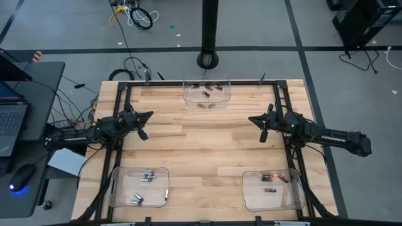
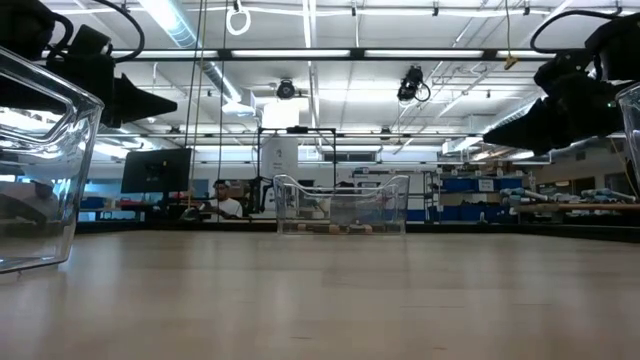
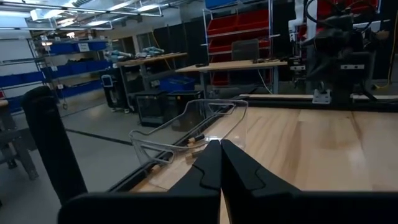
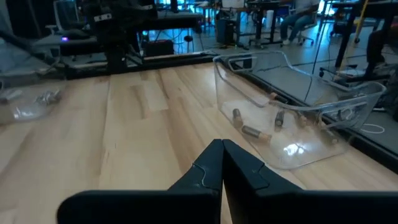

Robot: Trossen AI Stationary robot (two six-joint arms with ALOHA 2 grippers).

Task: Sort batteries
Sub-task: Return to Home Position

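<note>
Batteries lie in three clear bins. Several are in the far middle bin, silvery ones in the near left bin, and black and red ones in the near right bin. My left gripper hovers shut over the table's left side, pointing toward the far bin. My right gripper hovers shut over the right side. Its wrist view shows the far bin with batteries lying on its floor. Neither gripper holds anything.
Bare wooden tabletop lies between the arms and the bins. A black post stands beyond the far edge. A laptop and mouse sit on a side desk to the left. A person sits far off in the room.
</note>
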